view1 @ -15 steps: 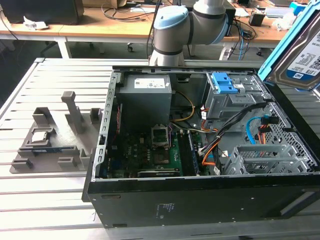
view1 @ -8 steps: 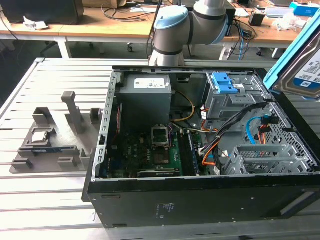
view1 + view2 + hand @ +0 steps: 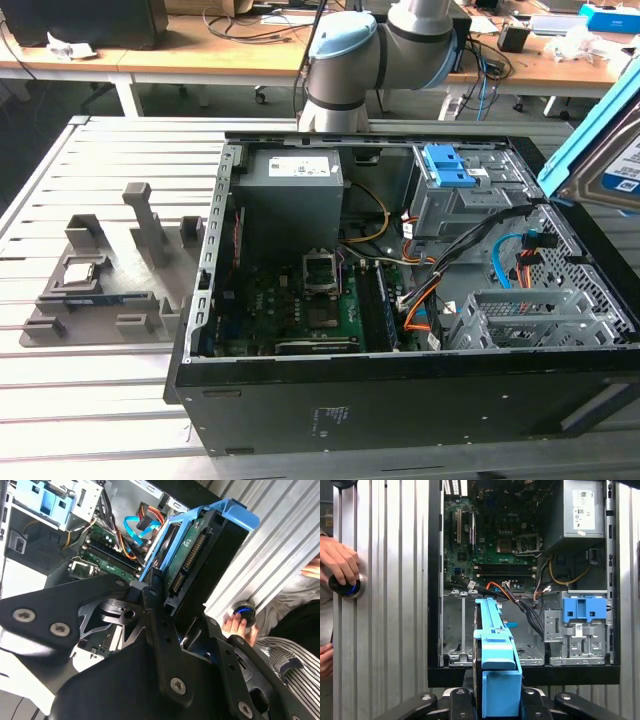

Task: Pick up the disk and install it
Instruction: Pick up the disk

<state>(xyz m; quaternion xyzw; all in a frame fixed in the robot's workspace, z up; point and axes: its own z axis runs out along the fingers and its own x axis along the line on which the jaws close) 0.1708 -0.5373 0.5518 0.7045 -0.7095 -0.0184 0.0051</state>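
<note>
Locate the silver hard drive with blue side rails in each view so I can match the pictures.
Exterior view: silver hard drive with blue plastic side rails at the exterior view's right edge, over the open black computer case.
First wrist view: the drive edge-on, gripped in the claw, before the case.
Second wrist view: the drive's connector side, beside the case interior.
Shared landmark: blue plastic drive-cage latch.

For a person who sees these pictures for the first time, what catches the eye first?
The disk with its blue side rails stands out most, gripped by the end effector close to the open computer case. Inside the case, the green motherboard and a blue bracket draw the eye. A person's hand sits on a round button beside the case.
</note>
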